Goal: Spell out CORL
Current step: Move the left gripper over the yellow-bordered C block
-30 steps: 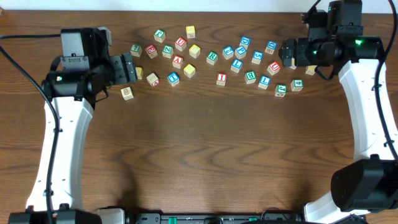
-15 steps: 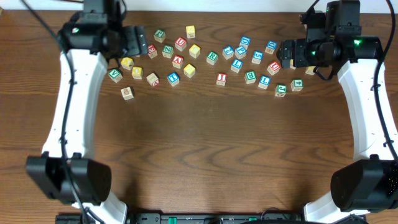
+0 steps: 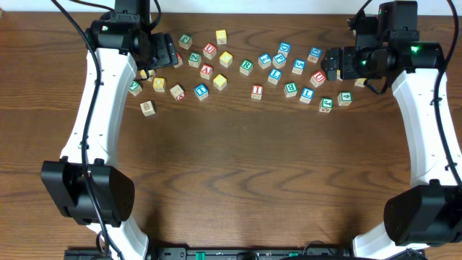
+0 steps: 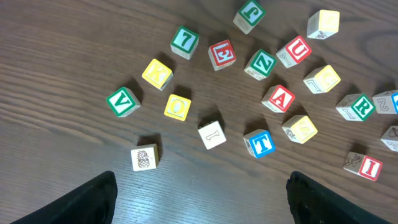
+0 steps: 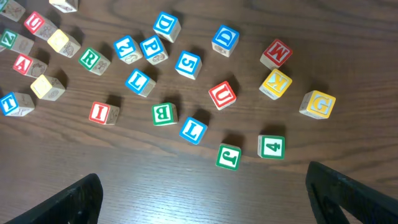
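Left jaws spread, empty, at the lower corners. Beyond them on the surface (image 4: 56,43) lie a yellow cube (image 4: 300,129), a second yellow cube (image 4: 322,79) above it, and R (image 4: 356,107) near the right edge. Right jaws spread, empty — L (image 5: 193,129) mid-frame.

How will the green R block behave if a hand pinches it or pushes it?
The green R block looks like a rigid wooden cube, so it should keep its shape under a pinch. Its flat faces suggest sliding on the table rather than rolling. The blue 2 block sits close by, so a push that way might bump it.
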{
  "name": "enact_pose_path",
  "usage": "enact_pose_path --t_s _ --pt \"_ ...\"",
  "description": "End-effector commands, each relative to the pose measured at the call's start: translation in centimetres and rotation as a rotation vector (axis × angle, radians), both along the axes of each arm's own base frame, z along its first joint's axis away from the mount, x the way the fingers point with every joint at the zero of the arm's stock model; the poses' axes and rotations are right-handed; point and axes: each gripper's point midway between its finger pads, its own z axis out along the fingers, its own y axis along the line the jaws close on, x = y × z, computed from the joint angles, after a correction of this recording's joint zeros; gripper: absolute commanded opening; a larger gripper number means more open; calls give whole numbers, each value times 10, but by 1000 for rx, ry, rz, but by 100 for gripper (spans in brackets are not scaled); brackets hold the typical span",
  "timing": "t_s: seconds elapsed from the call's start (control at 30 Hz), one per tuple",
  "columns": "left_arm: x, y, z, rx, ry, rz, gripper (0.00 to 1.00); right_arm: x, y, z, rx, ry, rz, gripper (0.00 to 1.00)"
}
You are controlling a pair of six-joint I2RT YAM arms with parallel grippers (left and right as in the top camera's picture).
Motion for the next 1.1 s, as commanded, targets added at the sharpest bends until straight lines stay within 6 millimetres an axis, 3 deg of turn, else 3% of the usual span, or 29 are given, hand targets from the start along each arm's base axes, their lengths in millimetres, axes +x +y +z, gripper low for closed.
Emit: enact_pose_path --t_s 0.0,0.2,0.4,0.73,0.93,1.07 --pt "2 0 3 9 -9 9 86 1 8 10 0 -24 29 99" --pt "5 -21 -3 8 -8 -30 86 1 8 10 -1 -25 29 99" --pt "10 -44 -23 2 24 -58 86 1 8 10 0 -25 29 99" --pt "21 -100 -53 47 21 -250 86 1 8 10 0 -25 29 99" --pt "38 -123 -63 27 -28 -286 84 1 8 10 -1 -25 29 99" --pt "52 -128 -60 31 -73 -310 84 1 8 10 0 -25 29 99"
